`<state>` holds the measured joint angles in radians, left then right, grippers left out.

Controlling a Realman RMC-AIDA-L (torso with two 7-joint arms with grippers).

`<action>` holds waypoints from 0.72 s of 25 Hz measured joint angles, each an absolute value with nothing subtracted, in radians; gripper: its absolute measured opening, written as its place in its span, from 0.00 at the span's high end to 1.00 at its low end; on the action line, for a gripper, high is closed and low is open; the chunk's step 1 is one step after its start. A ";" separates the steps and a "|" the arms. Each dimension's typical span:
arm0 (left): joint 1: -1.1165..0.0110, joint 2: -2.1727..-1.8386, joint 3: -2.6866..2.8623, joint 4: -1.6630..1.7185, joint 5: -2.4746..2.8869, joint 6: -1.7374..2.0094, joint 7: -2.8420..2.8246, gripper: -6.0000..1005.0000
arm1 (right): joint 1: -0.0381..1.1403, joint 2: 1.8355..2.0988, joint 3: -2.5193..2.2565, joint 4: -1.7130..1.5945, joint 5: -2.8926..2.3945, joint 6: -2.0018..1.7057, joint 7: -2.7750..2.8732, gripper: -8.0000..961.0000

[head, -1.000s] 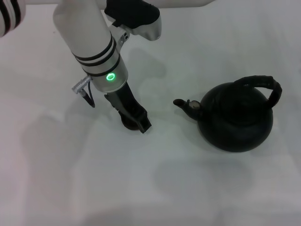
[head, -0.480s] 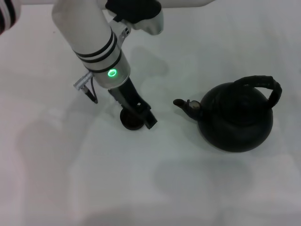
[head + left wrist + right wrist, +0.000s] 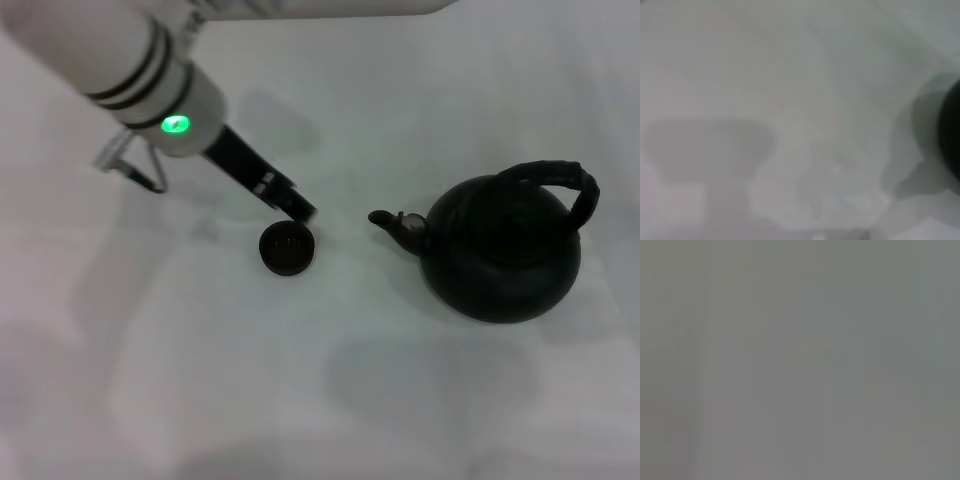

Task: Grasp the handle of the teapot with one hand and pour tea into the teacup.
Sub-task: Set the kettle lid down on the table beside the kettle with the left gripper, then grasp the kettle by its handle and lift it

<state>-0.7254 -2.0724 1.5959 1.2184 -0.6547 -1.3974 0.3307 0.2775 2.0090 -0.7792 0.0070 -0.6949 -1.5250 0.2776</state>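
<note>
Left tool (image 3: 300, 210): dark tip just beside the teacup's far rim, clear of it, holding nothing; whether its fingers are apart or together cannot be told. Right tool: not in view. Teacup (image 3: 287, 247): upright on the white bench (image 3: 200, 380), mouth open, set before the spout, likely to catch the pour. Teapot (image 3: 503, 250): upright, near the cup, spout toward it. Handle (image 3: 560, 178): arched over the top, ungrasped.
</note>
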 joint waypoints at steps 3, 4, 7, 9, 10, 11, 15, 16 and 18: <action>-0.593 -2.073 1.536 1.361 -0.645 -1.381 0.378 0.13 | 0.240 2.007 -0.802 -0.040 -0.696 -1.533 0.296 0.08; -0.555 -2.073 1.516 1.396 -0.655 -1.367 0.403 0.13 | 0.221 2.003 -0.824 -0.061 -0.696 -1.530 0.314 0.08; -0.380 -2.074 1.457 1.492 -0.810 -1.268 0.569 0.13 | 0.151 1.983 -0.922 -0.159 -0.697 -1.496 0.413 0.08; -0.303 -2.074 1.425 1.502 -0.943 -1.213 0.695 0.13 | 0.079 1.967 -0.987 -0.266 -0.702 -1.448 0.507 0.08; -0.258 -2.074 1.402 1.494 -1.025 -1.187 0.780 0.13 | 0.049 1.963 -1.006 -0.311 -0.711 -1.421 0.544 0.08; -0.224 -2.075 1.387 1.482 -1.098 -1.170 0.862 0.13 | -0.001 1.959 -1.030 -0.401 -0.739 -1.377 0.597 0.08; -0.107 -2.076 1.312 1.367 -1.424 -1.142 1.203 0.13 | -0.172 1.993 -1.048 -0.790 -1.011 -1.183 0.848 0.08; -0.091 -2.075 1.297 1.319 -1.516 -1.146 1.297 0.13 | -0.202 2.006 -1.049 -0.878 -1.098 -1.151 0.919 0.08; -0.067 -2.074 1.274 1.190 -1.713 -1.172 1.511 0.13 | -0.246 2.020 -1.061 -1.039 -1.265 -1.123 1.075 0.08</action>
